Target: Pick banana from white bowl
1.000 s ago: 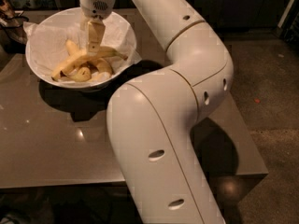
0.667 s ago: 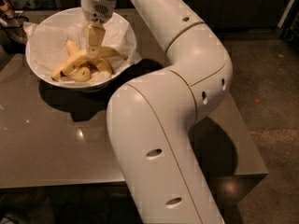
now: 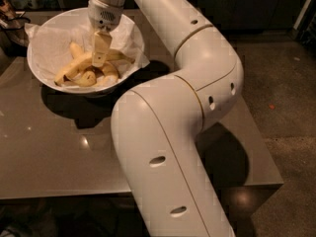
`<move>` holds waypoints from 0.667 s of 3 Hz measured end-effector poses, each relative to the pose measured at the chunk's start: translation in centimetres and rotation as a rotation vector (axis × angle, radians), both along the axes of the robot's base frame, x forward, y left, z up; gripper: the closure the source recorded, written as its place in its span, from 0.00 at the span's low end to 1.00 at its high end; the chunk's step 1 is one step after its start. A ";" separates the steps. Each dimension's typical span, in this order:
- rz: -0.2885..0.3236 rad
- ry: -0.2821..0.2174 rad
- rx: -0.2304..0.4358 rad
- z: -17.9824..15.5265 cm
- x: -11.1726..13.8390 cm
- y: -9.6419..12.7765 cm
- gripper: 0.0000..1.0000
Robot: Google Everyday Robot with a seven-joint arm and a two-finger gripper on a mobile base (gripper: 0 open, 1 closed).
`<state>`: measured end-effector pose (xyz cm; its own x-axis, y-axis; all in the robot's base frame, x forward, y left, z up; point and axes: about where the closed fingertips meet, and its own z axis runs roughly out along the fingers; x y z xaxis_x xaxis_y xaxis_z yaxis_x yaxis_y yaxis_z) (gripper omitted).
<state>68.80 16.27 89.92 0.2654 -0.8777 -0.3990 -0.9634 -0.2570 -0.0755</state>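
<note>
The white bowl (image 3: 37,70) stands at the back left of the table, lined with crumpled white paper (image 3: 129,36) that sticks out over the rim. In it lie several bananas. The longest, pale-yellow banana (image 3: 73,71) runs from lower left to upper right across the bowl, with two shorter ones (image 3: 107,73) beside it. My gripper (image 3: 100,53) points down at a slant into the bowl, its tip at the middle of the long banana and hiding that part. I cannot see whether it touches the banana.
The bowl rests on a glossy grey-brown table (image 3: 59,152), whose front edge runs along the bottom and right. My white arm (image 3: 177,107) arches over the table's middle and right. Dark clutter (image 3: 11,14) sits at the far left behind the bowl.
My gripper has come down lower into the bowl, closer to the bananas. The bowl and the bananas have not moved.
</note>
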 end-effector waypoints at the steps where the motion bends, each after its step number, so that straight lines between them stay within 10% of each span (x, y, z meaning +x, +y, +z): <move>1: -0.005 0.030 -0.004 -1.0 -0.2 0.2 0.37; 2: -0.007 0.059 -0.005 -1.8 -0.4 0.4 0.37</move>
<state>68.42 16.69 88.14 0.2352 -0.8815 -0.4094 -0.9680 -0.2503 -0.0172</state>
